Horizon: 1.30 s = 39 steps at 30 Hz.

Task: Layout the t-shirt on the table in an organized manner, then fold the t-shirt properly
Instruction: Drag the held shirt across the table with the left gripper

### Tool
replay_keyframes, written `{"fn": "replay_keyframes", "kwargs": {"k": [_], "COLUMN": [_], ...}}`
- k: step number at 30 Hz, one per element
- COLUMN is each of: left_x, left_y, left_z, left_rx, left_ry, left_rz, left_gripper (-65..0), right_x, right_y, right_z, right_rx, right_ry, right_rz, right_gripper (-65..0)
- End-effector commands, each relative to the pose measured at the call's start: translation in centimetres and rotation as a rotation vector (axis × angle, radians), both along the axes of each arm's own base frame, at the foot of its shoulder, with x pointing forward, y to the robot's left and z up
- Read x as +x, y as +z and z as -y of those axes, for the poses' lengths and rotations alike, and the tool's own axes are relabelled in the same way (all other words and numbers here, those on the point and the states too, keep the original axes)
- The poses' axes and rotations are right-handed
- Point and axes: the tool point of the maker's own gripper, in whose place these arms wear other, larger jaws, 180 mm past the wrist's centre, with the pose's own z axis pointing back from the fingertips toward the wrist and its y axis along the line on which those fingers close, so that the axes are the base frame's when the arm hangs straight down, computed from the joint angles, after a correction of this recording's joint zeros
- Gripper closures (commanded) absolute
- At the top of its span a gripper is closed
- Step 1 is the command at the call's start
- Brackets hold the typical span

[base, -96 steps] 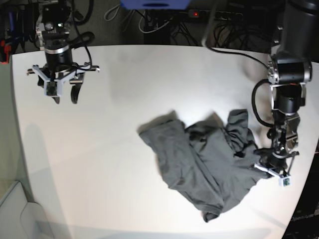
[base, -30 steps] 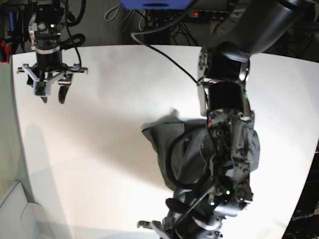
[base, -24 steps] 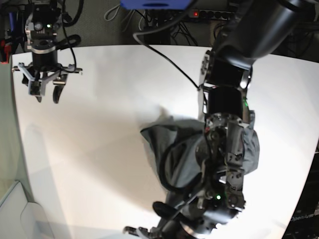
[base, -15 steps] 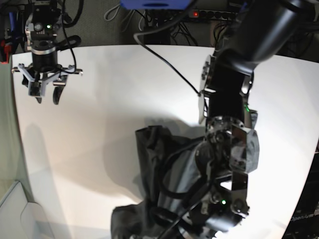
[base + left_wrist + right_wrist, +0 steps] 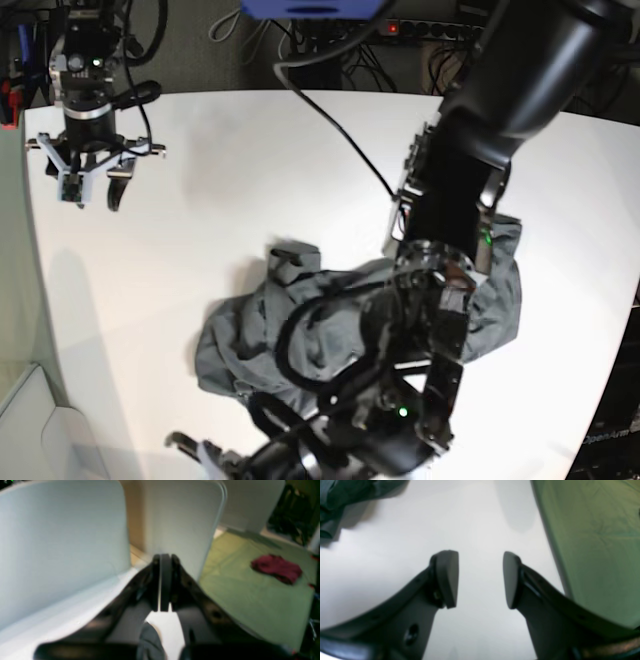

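The dark grey t-shirt (image 5: 245,345) lies bunched on the white table (image 5: 250,180), stretched from the middle toward the near left. Much of it is hidden under my left arm, which reaches over it close to the base camera. My left gripper (image 5: 200,452) is at the bottom edge of the base view. In the left wrist view this gripper (image 5: 163,560) is shut, with grey t-shirt cloth (image 5: 148,641) lying on the table beyond its fingers. My right gripper (image 5: 85,185) hovers open over bare table at the far left corner. In the right wrist view that gripper (image 5: 480,580) holds nothing, and a fold of the t-shirt (image 5: 342,492) shows top left.
Cables and a power strip (image 5: 400,28) lie behind the table. The right wrist view shows the table's edge with green floor (image 5: 595,542) beyond it. Pale panels (image 5: 62,542) and a red cloth (image 5: 276,568) on the green floor appear in the left wrist view.
My left arm has swung over the shirt toward the near edge, dragging the cloth up and to the near left. The right gripper has drifted slightly left, still open.
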Motion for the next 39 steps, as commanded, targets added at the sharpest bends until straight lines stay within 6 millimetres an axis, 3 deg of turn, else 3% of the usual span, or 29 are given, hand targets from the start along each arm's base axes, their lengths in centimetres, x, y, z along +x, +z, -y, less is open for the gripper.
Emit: {"fn": "replay_keyframes", "kwargs": {"k": [1, 4, 9, 11, 14, 16, 20, 24, 28, 30, 32, 37, 39], "left_x": [0.0, 0.7, 3.5, 3.5, 2.0, -0.2, -4.2, -6.5, -6.6, -6.1, -4.5, -1.2, 0.0], "left_y": [1.8, -0.2, -5.5, -8.4, -12.4, -15.1, -19.6, -23.9, -27.3, -27.9, -27.4, -28.7, -30.0], "left_z": [-0.1, -0.5, -7.9, -10.9, -14.4, -16.2, -19.7, -23.7, -28.1, -30.1, -31.2, -31.9, -32.0], "left_rx": [-0.032, -0.035, 0.01, 0.04, 0.069, 0.088, 0.148, 0.183, 0.163, 0.135, 0.096, 0.028, -0.001], "left_ry": [0.005, 0.021, 0.18, 0.233, 0.282, 0.294, 0.351, 0.435, 0.547, 0.601, 0.634, 0.666, 0.675], "left_rz": [0.045, -0.015, -0.118, -0.17, -0.231, -0.273, -0.351, -0.458, -0.568, -0.596, -0.585, -0.632, -0.686], "left_gripper": [-0.9, -0.9, -1.4, -4.8, -17.2, -25.8, -31.2, -31.2, -31.2, -31.2, -30.1, -11.4, -7.6], "right_x": [0.2, 0.2, 0.2, 0.2, 0.5, 0.5, 0.7, 0.7, 0.7, 0.8, 0.8, 0.7, 0.7], "right_y": [1.0, 1.0, 1.0, 0.9, 0.8, 0.8, 0.9, 0.8, 0.9, 0.8, 0.7, 0.5, 0.4], "right_z": [0.1, 0.2, 0.0, -0.3, -1.2, -1.4, -1.4, -1.5, -1.6, -2.1, -2.3, -2.9, -3.1], "right_rx": [-0.012, -0.013, -0.012, -0.008, -0.006, -0.005, -0.005, -0.004, 0.0, 0.007, 0.009, 0.017, 0.02], "right_ry": [0.0, 0.0, 0.007, 0.02, 0.073, 0.085, 0.087, 0.089, 0.092, 0.104, 0.112, 0.125, 0.13], "right_rz": [0.038, 0.036, 0.036, 0.033, 0.027, 0.025, 0.029, 0.027, 0.031, 0.028, 0.029, 0.022, 0.02], "right_gripper": [-29.7, -29.8, -29.8, -29.8, -29.8, -29.8, -29.8, -29.8, -29.8, -29.8, -29.8, -29.8, -29.8]}}
